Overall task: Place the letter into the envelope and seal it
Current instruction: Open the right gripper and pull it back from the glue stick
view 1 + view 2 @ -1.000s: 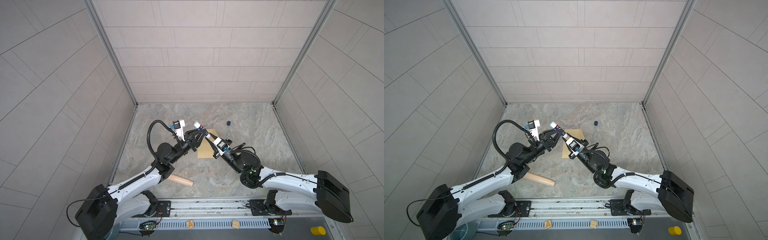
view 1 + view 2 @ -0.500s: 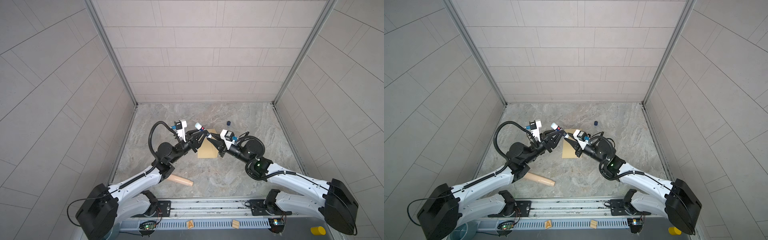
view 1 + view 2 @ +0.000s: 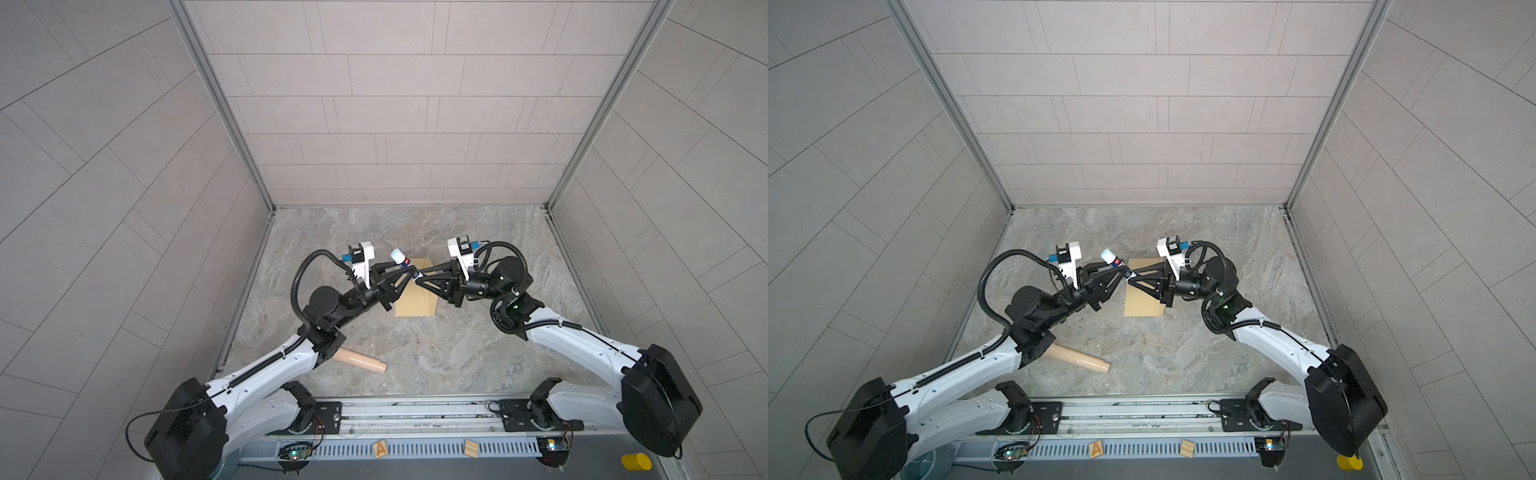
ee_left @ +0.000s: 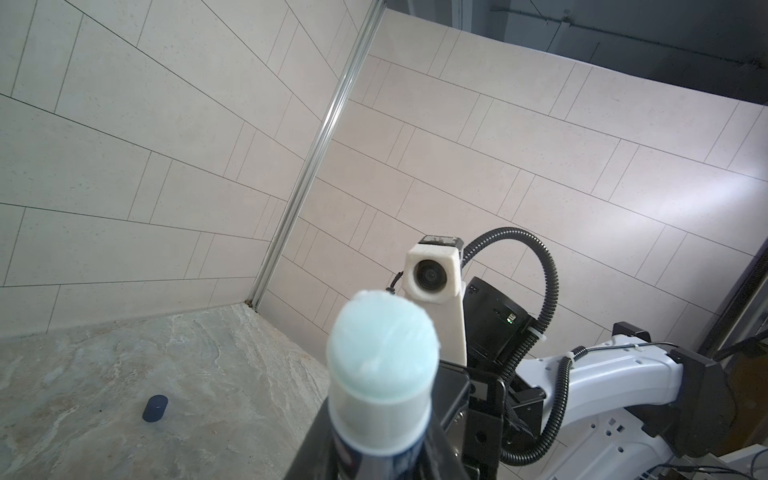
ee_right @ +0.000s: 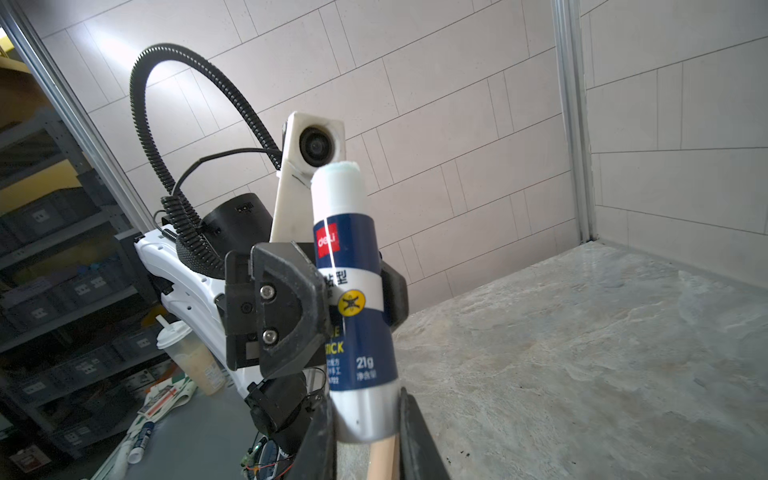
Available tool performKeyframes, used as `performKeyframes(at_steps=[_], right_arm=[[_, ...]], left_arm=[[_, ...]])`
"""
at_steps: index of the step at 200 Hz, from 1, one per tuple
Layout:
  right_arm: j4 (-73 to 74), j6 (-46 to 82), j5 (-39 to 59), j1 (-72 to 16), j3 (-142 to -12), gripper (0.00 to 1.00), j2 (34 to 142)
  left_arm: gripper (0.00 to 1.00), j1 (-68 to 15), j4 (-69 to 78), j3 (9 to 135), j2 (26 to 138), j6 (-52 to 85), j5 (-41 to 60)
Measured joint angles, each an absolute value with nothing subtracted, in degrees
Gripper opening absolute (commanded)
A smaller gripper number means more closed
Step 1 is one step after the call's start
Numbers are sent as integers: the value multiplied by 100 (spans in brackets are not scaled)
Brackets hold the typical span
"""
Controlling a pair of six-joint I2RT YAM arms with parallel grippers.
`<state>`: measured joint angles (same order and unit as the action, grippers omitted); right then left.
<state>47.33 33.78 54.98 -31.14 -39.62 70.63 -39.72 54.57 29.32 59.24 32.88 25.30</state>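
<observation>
Over the tan envelope (image 3: pixel 415 302), the left gripper (image 5: pixel 353 299) clasps an uncapped glue stick (image 5: pixel 348 232) while the right gripper (image 5: pixel 365 436) pinches its base.

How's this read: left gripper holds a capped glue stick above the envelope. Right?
Wrong on the cap. The left gripper holds an uncapped glue stick above the envelope; the left wrist view shows its bare pale-blue glue tip.

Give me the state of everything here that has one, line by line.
Glue stick: uncapped, glue exposed, held off the table.
Cap: off, lying on the table.
Envelope: flat on the table below the grippers.
Left gripper: shut on the glue stick's middle.
Right gripper: shut on its base.
</observation>
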Motion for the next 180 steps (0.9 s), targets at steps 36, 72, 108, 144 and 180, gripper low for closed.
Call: performKeyframes(at_steps=[36, 72, 108, 144, 180], right_arm=[[4919, 3660, 5634, -3085, -3962, 0, 7126], [4978, 3800, 5723, -3068, -3975, 0, 7172], [4989, 3817, 5728, -3063, -3975, 10, 7172], [4963, 3603, 5478, -3057, -3975, 48, 7157], [4510, 2475, 4473, -3061, -3667, 64, 6458]], left_arm=[[0, -3966, 5483, 2932, 5909, 3288, 2576], [0, -3966, 5485, 2932, 5909, 3291, 2587], [0, -3966, 5505, 2932, 5916, 3297, 2587], [0, -3979, 5472, 2932, 5966, 3459, 2390], [0, -4005, 5186, 2943, 6016, 4158, 1850]])
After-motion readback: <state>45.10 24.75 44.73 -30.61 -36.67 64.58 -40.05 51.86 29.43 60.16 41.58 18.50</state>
